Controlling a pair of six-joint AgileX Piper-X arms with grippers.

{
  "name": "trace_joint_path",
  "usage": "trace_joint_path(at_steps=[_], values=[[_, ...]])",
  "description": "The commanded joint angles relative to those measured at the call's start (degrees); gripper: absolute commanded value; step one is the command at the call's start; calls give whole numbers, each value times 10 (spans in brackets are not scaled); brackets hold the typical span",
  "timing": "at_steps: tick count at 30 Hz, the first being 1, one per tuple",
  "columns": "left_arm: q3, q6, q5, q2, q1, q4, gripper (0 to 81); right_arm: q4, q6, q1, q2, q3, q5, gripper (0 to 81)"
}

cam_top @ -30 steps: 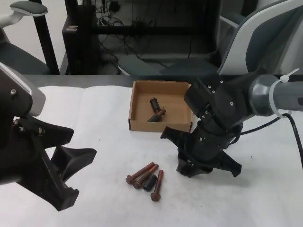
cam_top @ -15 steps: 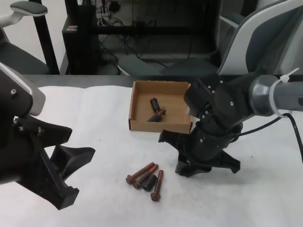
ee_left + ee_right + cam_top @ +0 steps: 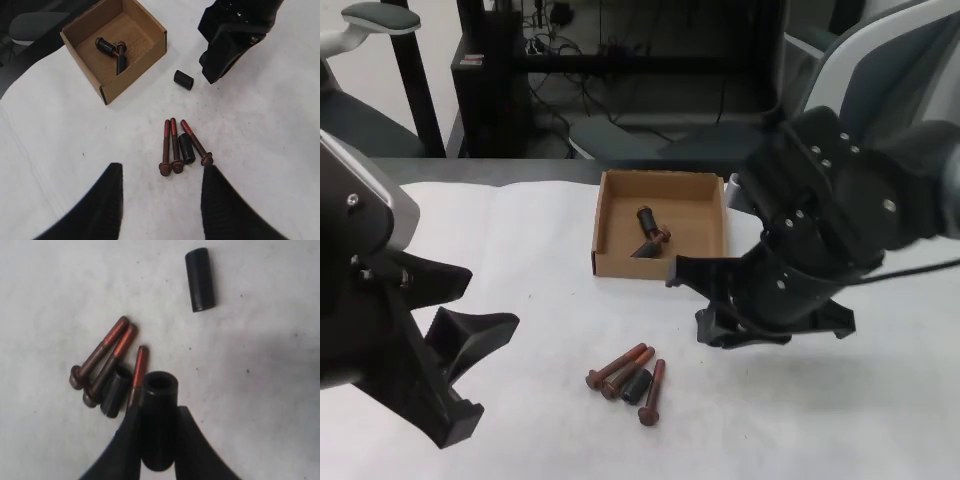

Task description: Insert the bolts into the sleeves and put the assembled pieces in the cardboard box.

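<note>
Three reddish bolts (image 3: 620, 368) (image 3: 172, 145) (image 3: 102, 365) lie side by side on the white cloth, with a black sleeve (image 3: 637, 386) (image 3: 186, 148) (image 3: 115, 391) among them. Another black sleeve (image 3: 183, 79) (image 3: 200, 279) lies alone, closer to the cardboard box (image 3: 660, 266) (image 3: 135, 65). Two assembled pieces (image 3: 650, 235) (image 3: 112, 49) rest inside the box. My right gripper (image 3: 770, 335) (image 3: 225, 50) (image 3: 159, 422) hangs above the cloth between the box and the bolts, shut on a third black sleeve (image 3: 159, 405). My left gripper (image 3: 460, 370) (image 3: 162, 172) stands open at the near left, with nothing between its fingers.
The white cloth (image 3: 520, 250) covers the bench, with free room left of the box and along the near edge. Behind the bench's far edge are chairs and a dark rack with cables.
My right arm has risen from the cloth and shifted slightly right, carrying a black sleeve. The left arm has hardly moved.
</note>
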Motion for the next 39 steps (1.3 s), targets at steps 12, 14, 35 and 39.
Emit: trace_joint_path(at_steps=[12,14,35,39], values=[[-1,42,32,81,1,2,491,-111,-25,35,-196,129,-37,4],[-3,58,36,121,1,2,491,-117,-33,34,-225,142,-40,4],[-286,120,15,458,-14,146,700,-118,-122,30,-305,156,-111,4],[-324,134,6,497,-28,161,700,-118,-126,30,-305,156,-111,4]])
